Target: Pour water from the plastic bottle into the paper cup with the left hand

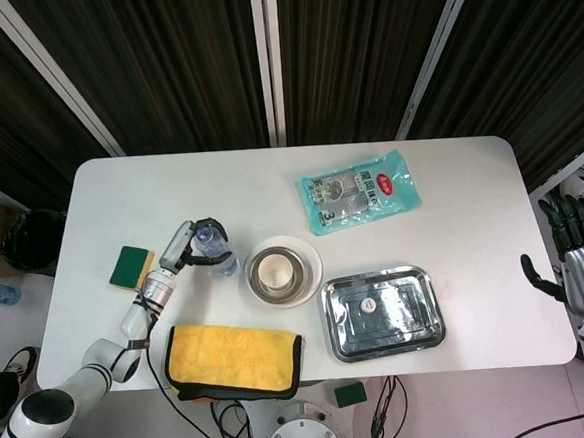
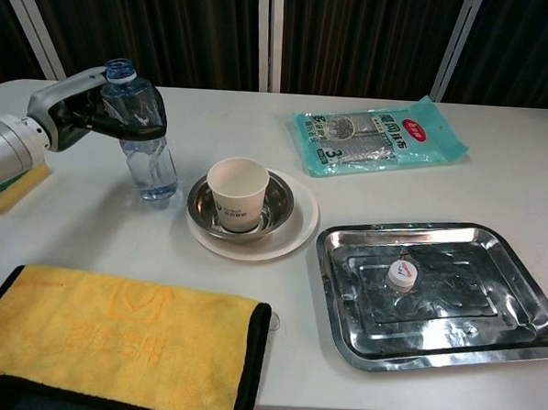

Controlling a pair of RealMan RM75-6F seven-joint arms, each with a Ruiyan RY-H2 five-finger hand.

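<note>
The left hand [image 2: 86,112] grips the bottle [image 2: 141,138] at the left of the chest frame, its dark fingers [image 2: 135,129] wrapped round the upper body just below the neck. The bottle is clear plastic with its cap off, tilted slightly with its open mouth leaning toward the upper left, and a little water shows in its lower part. Whether its base touches the white surface [image 2: 496,180] or hangs just above it cannot be told.

Just right of the bottle, the cup [image 2: 237,195] stands upright in a steel bowl [image 2: 279,203] on a white plate [image 2: 305,227], near the frame's centre. Its inside looks pale; any water in it cannot be made out.

A white cap [image 2: 399,275] lies in the steel tray [image 2: 517,300] at lower right. A yellow cloth [image 2: 111,339] fills the lower left.

In the head view, the right hand [image 1: 576,259] hangs off the surface's right edge, fingers apart, holding nothing.
</note>
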